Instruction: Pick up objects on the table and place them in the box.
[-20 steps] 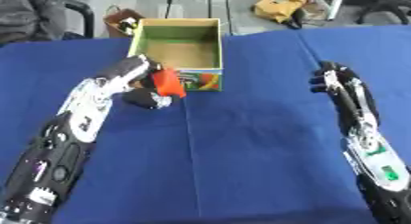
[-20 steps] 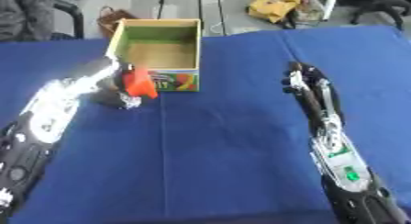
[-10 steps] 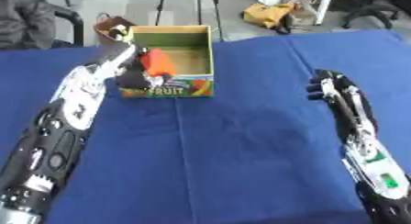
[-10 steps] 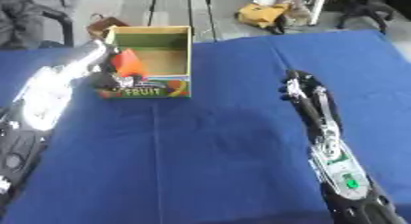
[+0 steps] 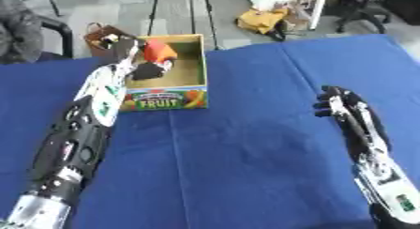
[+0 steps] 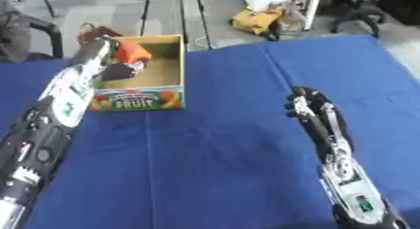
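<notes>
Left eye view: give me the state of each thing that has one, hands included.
Box: open-topped, upright on the table.
Orange object: held over the box, not yet released.
Left hand: shut on the orange object, above the box.
Right hand: open, idle over the table, holding nothing.

Orange-red object [image 5: 158,49], seemingly held, above open cardboard box [image 5: 168,97].

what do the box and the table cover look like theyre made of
The box looks like printed cardboard: thin straight walls, plain brown inside, a matte fruit print with lettering on the front. The table cover looks like woven cloth, matte blue, lying in soft creases and shallow folds with no shine.
</notes>
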Controlling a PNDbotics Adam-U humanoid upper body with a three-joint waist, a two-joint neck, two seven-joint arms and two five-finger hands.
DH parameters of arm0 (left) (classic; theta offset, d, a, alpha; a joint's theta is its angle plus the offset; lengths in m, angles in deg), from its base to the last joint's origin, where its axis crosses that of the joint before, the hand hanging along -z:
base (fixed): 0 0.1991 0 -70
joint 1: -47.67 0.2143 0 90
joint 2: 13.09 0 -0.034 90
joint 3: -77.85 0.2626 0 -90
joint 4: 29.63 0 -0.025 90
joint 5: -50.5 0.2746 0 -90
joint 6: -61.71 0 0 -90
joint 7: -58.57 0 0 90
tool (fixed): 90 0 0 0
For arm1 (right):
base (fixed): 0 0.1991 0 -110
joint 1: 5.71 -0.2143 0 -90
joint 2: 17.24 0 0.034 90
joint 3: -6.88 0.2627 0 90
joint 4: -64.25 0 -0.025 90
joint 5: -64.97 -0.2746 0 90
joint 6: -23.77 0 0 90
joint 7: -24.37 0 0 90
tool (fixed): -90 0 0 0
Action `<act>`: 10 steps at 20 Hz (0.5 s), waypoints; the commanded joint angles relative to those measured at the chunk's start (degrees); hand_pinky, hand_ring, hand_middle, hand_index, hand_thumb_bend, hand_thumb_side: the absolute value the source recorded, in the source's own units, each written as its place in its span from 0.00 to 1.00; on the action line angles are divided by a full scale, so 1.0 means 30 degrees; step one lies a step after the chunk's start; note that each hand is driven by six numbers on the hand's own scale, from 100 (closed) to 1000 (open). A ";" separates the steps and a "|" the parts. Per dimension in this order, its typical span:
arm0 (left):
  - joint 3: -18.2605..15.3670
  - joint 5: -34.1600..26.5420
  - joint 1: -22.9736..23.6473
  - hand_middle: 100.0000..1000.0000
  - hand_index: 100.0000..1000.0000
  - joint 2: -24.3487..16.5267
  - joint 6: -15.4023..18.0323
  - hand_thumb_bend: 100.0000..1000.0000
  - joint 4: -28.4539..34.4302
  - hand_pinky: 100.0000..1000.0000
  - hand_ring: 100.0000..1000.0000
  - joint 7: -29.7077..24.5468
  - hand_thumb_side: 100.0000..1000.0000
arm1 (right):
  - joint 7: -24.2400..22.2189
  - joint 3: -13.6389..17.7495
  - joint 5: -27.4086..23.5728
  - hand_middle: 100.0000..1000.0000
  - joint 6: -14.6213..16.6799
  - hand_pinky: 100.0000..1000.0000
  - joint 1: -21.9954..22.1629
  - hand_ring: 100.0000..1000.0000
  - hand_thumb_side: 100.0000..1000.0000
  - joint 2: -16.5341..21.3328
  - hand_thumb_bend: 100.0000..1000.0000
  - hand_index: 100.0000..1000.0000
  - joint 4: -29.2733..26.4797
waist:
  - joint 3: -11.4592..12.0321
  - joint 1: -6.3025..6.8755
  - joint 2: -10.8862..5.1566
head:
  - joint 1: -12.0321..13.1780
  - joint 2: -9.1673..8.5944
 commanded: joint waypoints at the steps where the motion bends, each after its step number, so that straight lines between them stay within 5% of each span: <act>1: 0.0568 0.0577 -0.0455 0.93 0.94 0.0065 -0.0395 0.74 -0.1133 0.78 0.89 0.0981 0.83 | -0.0184 -0.0061 0.0123 0.56 0.0019 0.55 -0.0376 0.58 0.60 0.0099 0.00 0.74 -0.0205 | -0.0097 -0.0008 -0.0193 | 0.0172 -0.0273; 4: 0.0922 0.0619 -0.0385 1.00 0.99 0.0140 0.0083 0.63 -0.2623 0.87 0.98 0.0733 0.99 | -0.0224 -0.0072 0.0152 0.56 0.0023 0.56 -0.0343 0.58 0.60 0.0063 0.00 0.74 -0.0149 | -0.0125 0.0031 -0.0153 | 0.0161 -0.0245; 10: 0.0789 -0.0082 -0.0339 1.00 1.00 -0.0018 0.1032 0.42 -0.2699 0.90 1.00 0.0931 1.00 | -0.0203 0.0000 0.0167 0.56 0.0052 0.56 -0.0260 0.58 0.60 0.0022 0.00 0.74 -0.0089 | 0.0077 -0.0015 -0.0236 | 0.0026 -0.0164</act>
